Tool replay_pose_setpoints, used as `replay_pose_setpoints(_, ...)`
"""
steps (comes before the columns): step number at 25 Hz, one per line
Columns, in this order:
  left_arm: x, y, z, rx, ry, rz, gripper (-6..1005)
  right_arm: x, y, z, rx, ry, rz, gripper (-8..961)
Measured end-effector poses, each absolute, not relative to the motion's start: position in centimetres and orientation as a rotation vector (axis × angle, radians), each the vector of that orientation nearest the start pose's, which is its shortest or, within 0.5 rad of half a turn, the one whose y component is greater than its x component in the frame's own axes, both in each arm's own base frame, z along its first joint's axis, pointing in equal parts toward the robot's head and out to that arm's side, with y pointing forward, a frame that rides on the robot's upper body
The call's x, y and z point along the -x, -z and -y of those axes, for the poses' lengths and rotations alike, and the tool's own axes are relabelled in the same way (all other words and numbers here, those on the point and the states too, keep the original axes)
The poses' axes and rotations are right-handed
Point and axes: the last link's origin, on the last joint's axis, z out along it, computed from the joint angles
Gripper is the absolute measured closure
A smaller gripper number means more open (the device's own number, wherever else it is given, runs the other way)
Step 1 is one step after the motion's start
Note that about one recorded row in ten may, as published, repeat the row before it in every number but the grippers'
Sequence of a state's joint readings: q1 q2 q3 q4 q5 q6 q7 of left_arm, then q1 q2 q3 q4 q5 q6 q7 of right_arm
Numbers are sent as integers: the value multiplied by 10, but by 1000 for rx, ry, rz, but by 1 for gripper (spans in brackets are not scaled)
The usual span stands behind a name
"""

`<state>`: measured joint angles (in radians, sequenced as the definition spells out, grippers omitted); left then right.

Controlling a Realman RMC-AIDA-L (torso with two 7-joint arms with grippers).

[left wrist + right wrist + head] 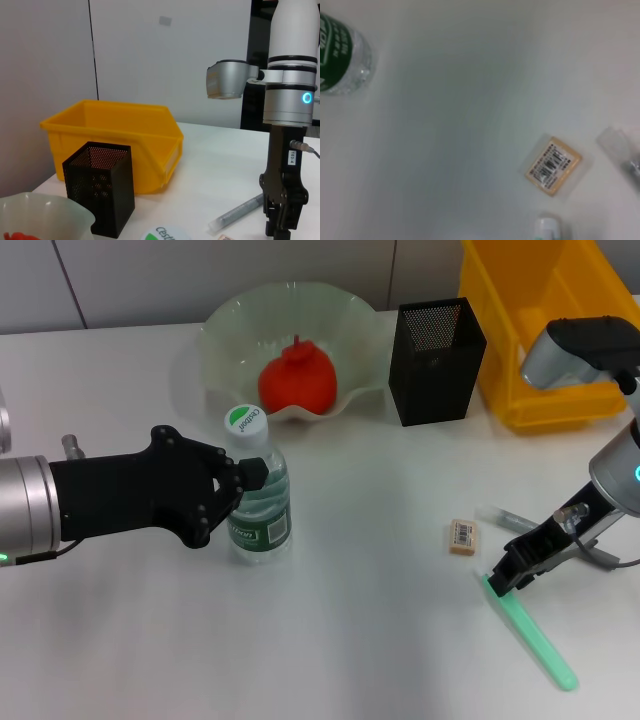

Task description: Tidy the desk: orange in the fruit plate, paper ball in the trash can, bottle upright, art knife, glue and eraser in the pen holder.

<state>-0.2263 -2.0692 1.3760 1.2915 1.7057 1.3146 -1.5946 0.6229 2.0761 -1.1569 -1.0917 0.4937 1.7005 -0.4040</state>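
The bottle (258, 495) stands upright left of centre, with my left gripper (240, 483) shut in front of its shoulder below the white cap (162, 234). The orange (297, 380) lies in the fruit plate (225, 330). To its right stand the pen holder (435, 360) and the trash can (545, 335). The eraser (463, 537) lies flat on the table, and the glue (505, 518) lies just right of it. My right gripper (508, 577) is down at the far end of the green art knife (532, 632). The paper ball is out of view.
The white table (380, 640) runs to a grey wall at the back. The right wrist view shows the eraser (552, 165), the bottle (340, 55) and the glue (615, 140). The left wrist view shows the pen holder (100, 187) in front of the trash can (115, 135).
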Motion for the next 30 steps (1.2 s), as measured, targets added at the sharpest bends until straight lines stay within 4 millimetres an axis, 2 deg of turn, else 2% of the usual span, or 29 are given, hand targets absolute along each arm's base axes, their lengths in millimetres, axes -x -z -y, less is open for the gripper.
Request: replay_pose_setpoints(30, 198, 4, -306, 2777, 546, 281, 990, -242, 8, -337, 2401, 590, -1609, 696)
